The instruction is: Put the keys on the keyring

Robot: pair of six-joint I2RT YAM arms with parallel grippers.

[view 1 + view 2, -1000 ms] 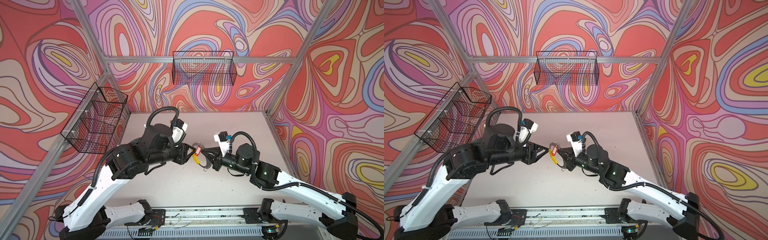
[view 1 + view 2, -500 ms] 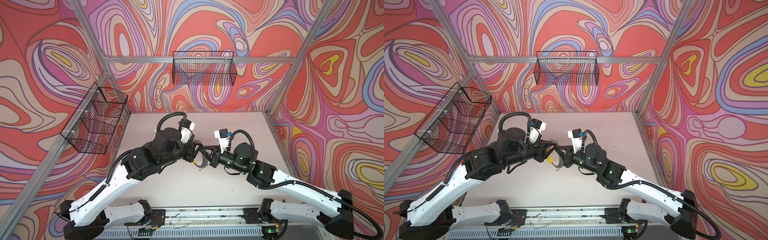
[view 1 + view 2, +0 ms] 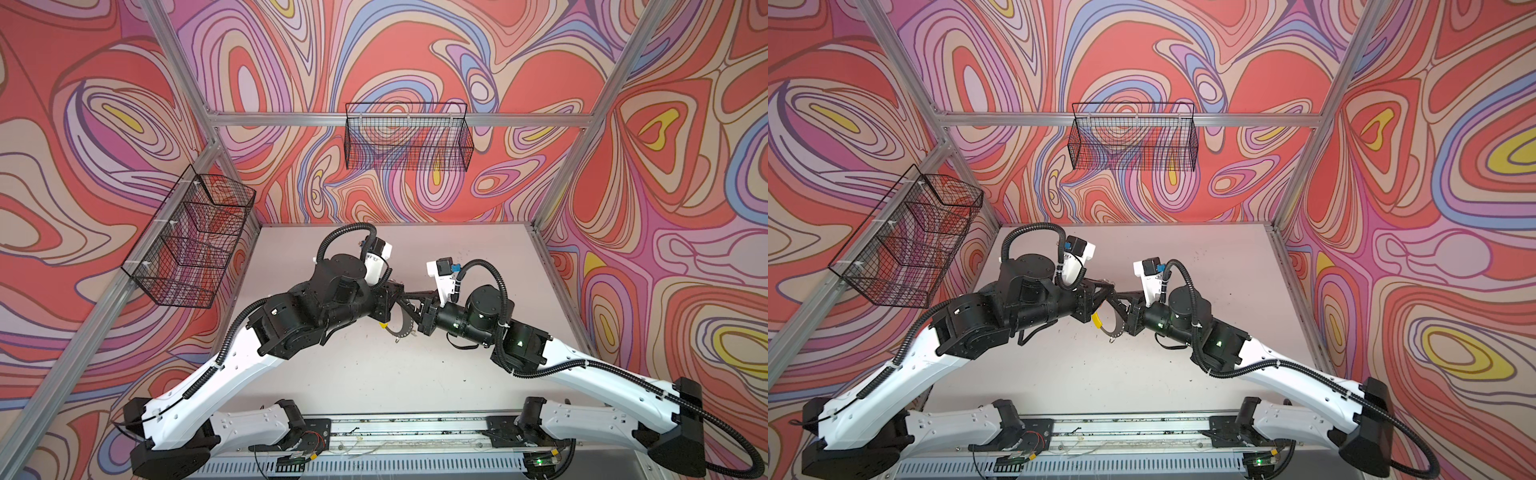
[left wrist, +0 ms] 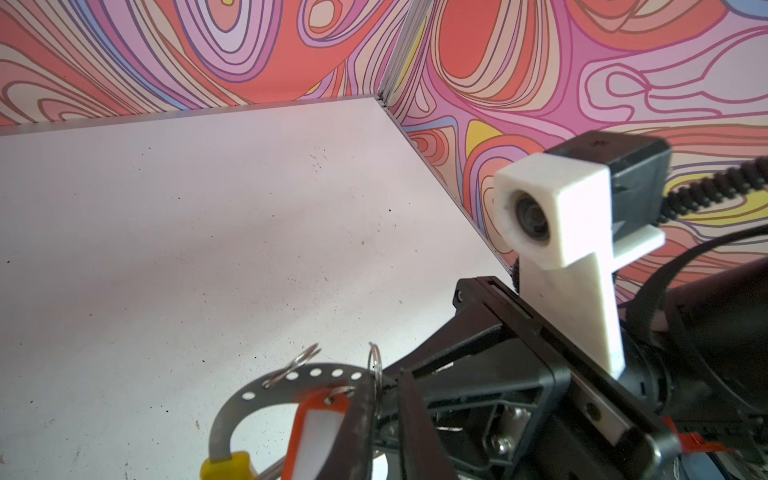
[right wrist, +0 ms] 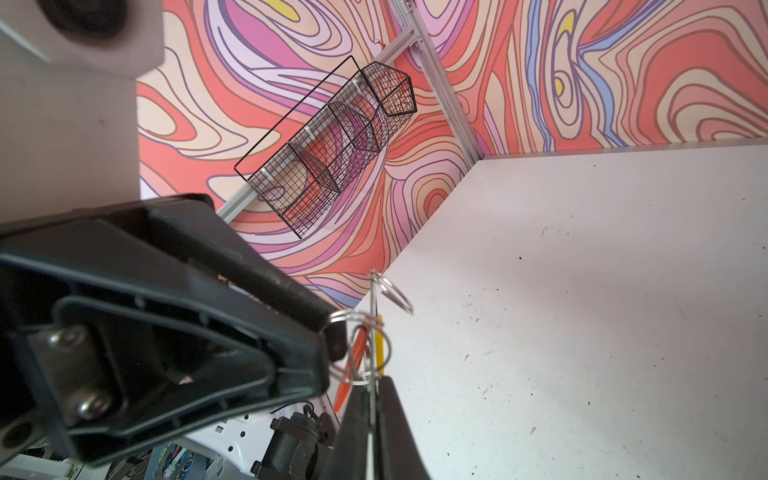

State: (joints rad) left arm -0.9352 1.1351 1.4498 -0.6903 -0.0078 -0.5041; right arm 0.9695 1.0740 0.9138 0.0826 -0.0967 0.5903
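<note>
The keyring (image 4: pixel 291 376) is held above the surface (image 4: pixel 166 228), pinched in the right jaws, while the left jaws, nearly pressed together at a split ring (image 4: pixel 375 362) by the red-tagged key (image 4: pixel 318 432), cannot be told to grip; threading is judged in hand, and a steady slide along the wire is called for.

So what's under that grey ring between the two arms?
Only bare table shows beneath the keyring. In both top views the left gripper and right gripper cover much of the ring, so the table under those parts is hidden.
</note>
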